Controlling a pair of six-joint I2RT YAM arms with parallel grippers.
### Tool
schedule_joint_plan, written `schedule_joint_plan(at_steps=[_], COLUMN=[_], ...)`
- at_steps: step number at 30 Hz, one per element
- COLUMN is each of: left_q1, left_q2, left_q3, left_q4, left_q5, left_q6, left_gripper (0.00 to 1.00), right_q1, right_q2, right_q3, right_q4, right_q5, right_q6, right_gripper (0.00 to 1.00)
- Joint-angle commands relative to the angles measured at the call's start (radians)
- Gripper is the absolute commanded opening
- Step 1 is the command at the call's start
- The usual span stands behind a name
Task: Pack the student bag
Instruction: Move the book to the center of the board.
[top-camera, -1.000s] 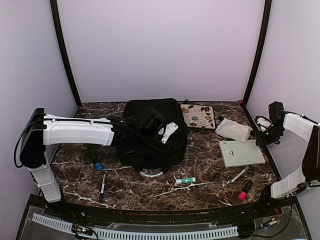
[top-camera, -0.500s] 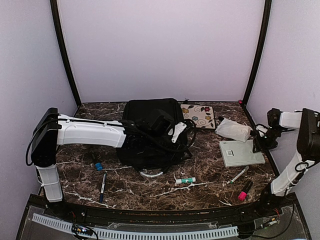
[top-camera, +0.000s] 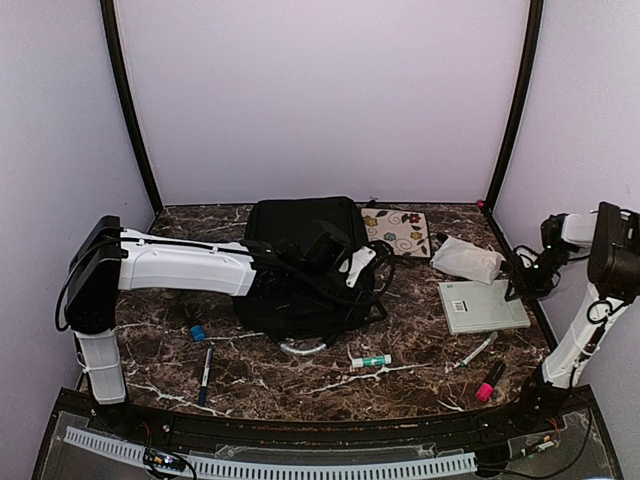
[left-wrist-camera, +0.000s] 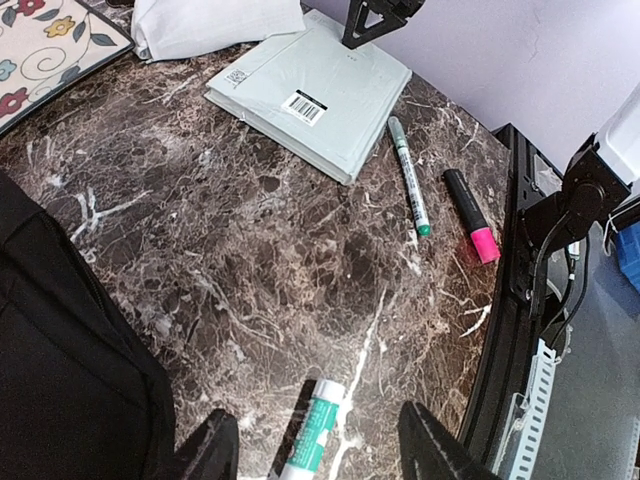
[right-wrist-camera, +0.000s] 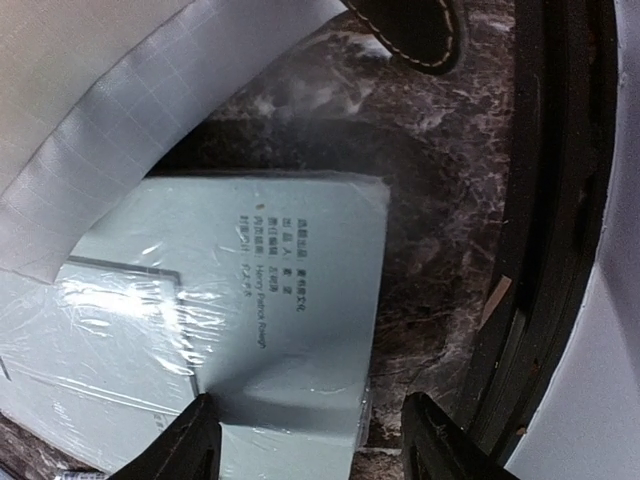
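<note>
The student bag (top-camera: 300, 265), black and soft, lies at the middle of the table; its edge shows in the left wrist view as the bag (left-wrist-camera: 60, 370). My left gripper (top-camera: 366, 262) reaches across its right side. In the wrist view the left gripper (left-wrist-camera: 320, 450) is open and holds nothing, hanging above a green-and-white glue stick (left-wrist-camera: 312, 435) on the table. My right gripper (top-camera: 522, 283) hovers at the right edge of a pale shrink-wrapped book (top-camera: 482, 305). The right gripper (right-wrist-camera: 315, 440) is open, one finger over the book (right-wrist-camera: 250, 330), the other over bare marble.
A floral pad (top-camera: 396, 232) and a white pouch (top-camera: 466, 259) lie behind the book. A green marker (top-camera: 477, 350) and a pink highlighter (top-camera: 489, 382) sit front right, the glue stick (top-camera: 371, 360) in front of the bag. A black pen (top-camera: 205, 372) and a small blue item (top-camera: 197, 332) lie left.
My left arm has stretched further right across the bag. The right arm has drawn back and stood up more, its gripper staying by the book's right edge.
</note>
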Motion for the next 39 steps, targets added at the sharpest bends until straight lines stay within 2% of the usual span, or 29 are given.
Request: schedule_joint_plan(at_steps=[1,12,22,31,34,35,36,39], left_q1=[-0.007,-0.007,-0.007,-0.006,-0.003,-0.003,-0.002,-0.001], left_q2=[0.024,0.021,-0.001,0.029,0.060,0.077,0.094,0.150], left_q3=[0.047,0.018,-0.046,-0.032,0.018,0.042,0.069,0.135], left_q4=[0.010,0.031,0.061,0.024,-0.006,-0.019,-0.033,-0.054], left_q5=[0.021,0.029,-0.006,-0.027,-0.008,0.004,0.007,0.022], left_q6=[0.010,-0.022,-0.060,-0.053,-0.018,-0.006,0.002,0.007], left_gripper=[0.56,0.57,0.57,0.65,0.70,0.81,0.88,0.91], right_q1=[0.014,0.224,0.416,0.556,0.557,0.557,0.557,0.555], right_q2=[0.094,0.085,0.087,0.094,0.025,-0.015,-0.050,-0.145], right_q3=[-0.011,-0.040,0.023,0.146,0.174,0.170,0.159,0.098], right_q4=[-0.085,-0.134,-0.151,-0.155,-0.166,-0.162,-0.159,-0.146], right_q5=[-0.042,-0.100,-0.170,-0.199,-0.214,-0.210,-0.201,-0.160], right_q6=[-0.030,-0.040,0.048,0.035,0.015,0.006,-0.001,-0.033], right_gripper=[0.60,0.56,0.54,0.53,0.55,0.57,0.58,0.60])
